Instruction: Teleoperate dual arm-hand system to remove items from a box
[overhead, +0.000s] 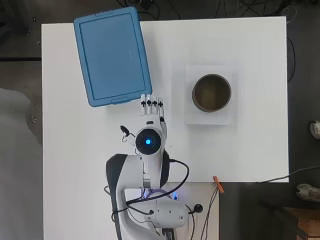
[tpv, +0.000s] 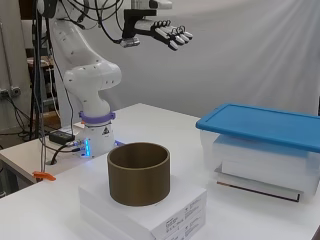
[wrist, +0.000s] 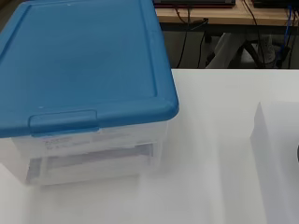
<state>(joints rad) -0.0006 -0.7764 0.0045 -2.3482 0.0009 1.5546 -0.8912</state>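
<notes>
From my seat I see the hand (tpv: 165, 31) held high above the table (overhead: 90, 150), palm down, its fingers (overhead: 152, 104) stretched out straight and lying side by side, holding nothing. In the overhead view the fingertips sit just off the near edge of the box (overhead: 112, 55), between it and the arm's base, and the side view shows the hand well above the box with clear air beneath it. The box is a clear plastic tub with a blue lid (wrist: 79, 60) shut on top; it stands toward the far left of the table as seen from above, turned a little askew to the table's edges. Through its clear wall (wrist: 88, 156) I can make out pale flat items stacked inside, though I cannot tell what they are. In the side view the tub (tpv: 265, 160) stands right on the table, and through its clear wall shows a thin dark edge, which I cannot identify. To the right in the overhead view, well apart from the tub, a brown ring-shaped container (overhead: 212, 92) stands upright on a white carton (overhead: 192, 117); the side view shows this container (tpv: 138, 173) open at the top and sitting near the middle of the carton (tpv: 175, 215). An orange clamp (overhead: 218, 184) grips the table's near edge.
</notes>
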